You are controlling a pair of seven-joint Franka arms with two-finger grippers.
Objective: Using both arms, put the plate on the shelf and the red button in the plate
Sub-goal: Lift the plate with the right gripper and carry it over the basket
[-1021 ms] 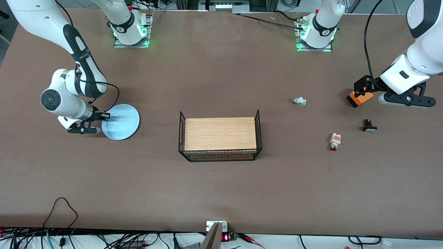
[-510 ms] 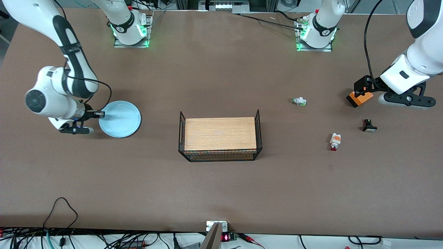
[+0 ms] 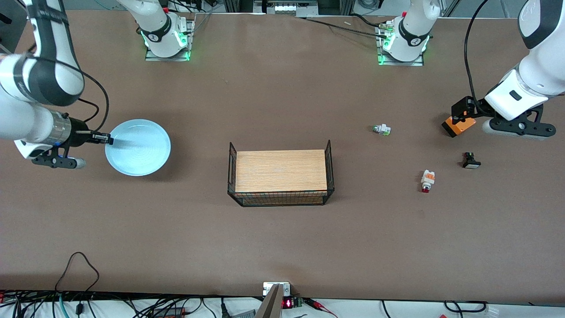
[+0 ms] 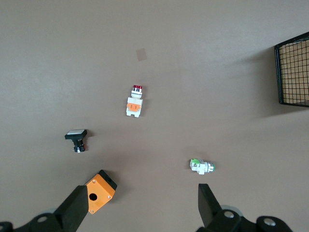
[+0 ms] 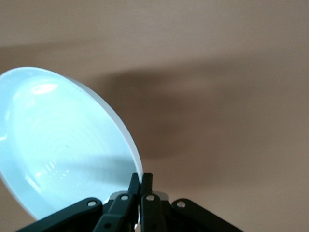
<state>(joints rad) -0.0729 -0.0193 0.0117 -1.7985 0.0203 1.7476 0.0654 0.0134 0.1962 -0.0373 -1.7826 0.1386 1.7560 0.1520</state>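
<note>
We have the plate [image 3: 137,147] pinched by its rim in the right gripper [image 3: 107,139], lifted over the right arm's end of the table; next we carry it to the tray [image 3: 281,170]. The red button [image 3: 427,180] lies on the table, and our left gripper [image 4: 140,205] waits spread wide above the orange box.

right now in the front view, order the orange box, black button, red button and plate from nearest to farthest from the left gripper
1. Orange box, under the left gripper.
2. Black button, nearer the camera.
3. Red button, toward the tray.
4. Plate, at the right arm's end.
</note>
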